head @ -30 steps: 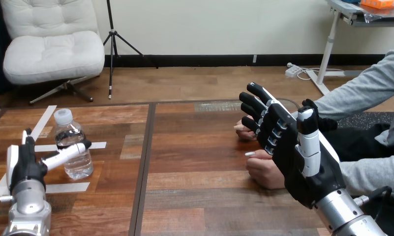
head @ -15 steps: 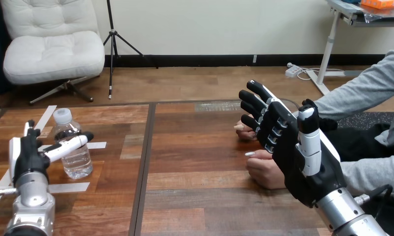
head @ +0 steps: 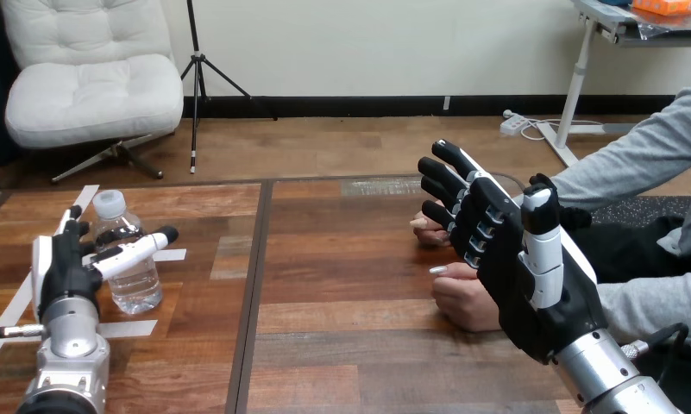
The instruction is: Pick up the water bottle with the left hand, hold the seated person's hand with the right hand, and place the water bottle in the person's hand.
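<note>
Left hand (head: 64, 272): released, fingers straight, thumb stretched out to the right, nothing held

Clear plastic water bottle with a white cap (head: 133, 280): upright on the brown wooden table (head: 342, 285), long axis vertical. It lies just ahead of my left palm and slightly right of it. My thumb crosses in front of its upper body and my fingers rise at its left; I cannot tell whether either touches

Judgement: the bottle stands in the gap between thumb and fingers, so the grasp turns on curling shut round its body

Right hand (head: 505, 259): released, fingers straight, raised on edge in front of the person's nearer hand (head: 458, 297), not curled round it; contact cannot be told. This hand is well apart from the bottle, so the left is far nearer
</note>
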Action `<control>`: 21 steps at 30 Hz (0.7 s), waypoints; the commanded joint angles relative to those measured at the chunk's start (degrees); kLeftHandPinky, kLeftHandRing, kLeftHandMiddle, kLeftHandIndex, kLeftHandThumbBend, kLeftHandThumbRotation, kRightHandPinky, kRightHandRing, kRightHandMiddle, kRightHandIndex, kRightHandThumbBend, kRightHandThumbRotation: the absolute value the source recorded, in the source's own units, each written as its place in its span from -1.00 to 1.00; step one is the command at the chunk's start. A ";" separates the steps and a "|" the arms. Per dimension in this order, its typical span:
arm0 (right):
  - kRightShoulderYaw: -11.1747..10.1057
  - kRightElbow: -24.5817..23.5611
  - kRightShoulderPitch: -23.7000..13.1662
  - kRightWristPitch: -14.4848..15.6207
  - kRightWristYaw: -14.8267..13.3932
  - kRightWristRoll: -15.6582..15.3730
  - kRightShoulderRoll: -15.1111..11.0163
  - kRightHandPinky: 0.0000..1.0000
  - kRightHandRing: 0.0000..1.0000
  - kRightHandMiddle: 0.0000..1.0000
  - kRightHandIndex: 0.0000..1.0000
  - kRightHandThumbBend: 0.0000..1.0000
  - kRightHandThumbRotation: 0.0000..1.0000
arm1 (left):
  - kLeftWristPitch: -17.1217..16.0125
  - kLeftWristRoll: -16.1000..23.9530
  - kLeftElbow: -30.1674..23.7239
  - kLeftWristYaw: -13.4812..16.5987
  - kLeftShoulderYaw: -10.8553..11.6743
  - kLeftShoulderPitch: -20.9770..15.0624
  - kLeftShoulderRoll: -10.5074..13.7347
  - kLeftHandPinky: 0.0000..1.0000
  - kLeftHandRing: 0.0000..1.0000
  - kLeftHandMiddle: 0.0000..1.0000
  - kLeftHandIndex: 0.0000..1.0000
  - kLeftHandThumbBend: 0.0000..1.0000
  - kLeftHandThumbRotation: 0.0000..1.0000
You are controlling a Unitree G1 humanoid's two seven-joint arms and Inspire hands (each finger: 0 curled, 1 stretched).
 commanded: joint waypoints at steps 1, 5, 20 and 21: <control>-0.38 -2.24 -1.50 -0.81 -0.09 0.09 0.35 1.00 0.99 0.92 0.94 0.99 1.00 | -0.20 0.56 -0.32 -0.27 -0.92 -4.83 0.02 0.63 0.80 0.87 0.91 1.00 -0.50; -0.38 -2.17 -1.51 -0.84 -0.06 0.10 0.37 1.00 0.99 0.92 0.94 0.99 1.00 | -0.18 0.67 -0.12 -0.81 -1.03 -5.00 0.01 0.63 0.81 0.88 0.92 1.00 -0.48; -0.37 -2.47 -1.29 -0.60 -0.60 -0.18 0.47 0.99 0.98 0.90 0.93 1.00 1.00 | 0.82 0.98 0.20 -2.76 -1.63 -5.79 -0.17 0.64 0.82 0.91 0.95 1.00 -0.42; -0.36 -2.52 -1.27 -0.56 -0.64 -0.19 0.48 0.99 0.98 0.90 0.92 1.00 1.00 | 0.82 0.92 0.21 -2.88 -1.59 -5.81 -0.19 0.66 0.84 0.91 0.96 1.00 -0.43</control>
